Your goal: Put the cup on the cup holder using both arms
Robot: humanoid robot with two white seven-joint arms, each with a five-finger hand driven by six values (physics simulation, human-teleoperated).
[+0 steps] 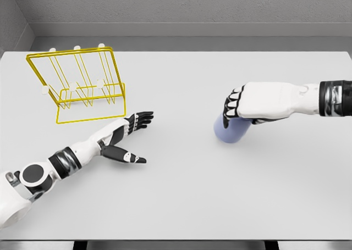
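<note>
While my right hand (242, 110) curls down over the pale blue cup (231, 130) toward the right side of the surface (181, 195), I judge the grasp is forming; whether it holds firmly I cannot tell. My left hand (127, 137) lies flat with fingers spread, holding nothing, just in front of the yellow wire cup holder (77, 85) near the far left corner. Next comes a carry leftward, probably a handover; nothing stands between.

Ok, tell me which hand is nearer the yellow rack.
Left. The left hand lies open on the table just below the yellow rack's front right corner. The right hand is far off to the right, over the cup.
</note>
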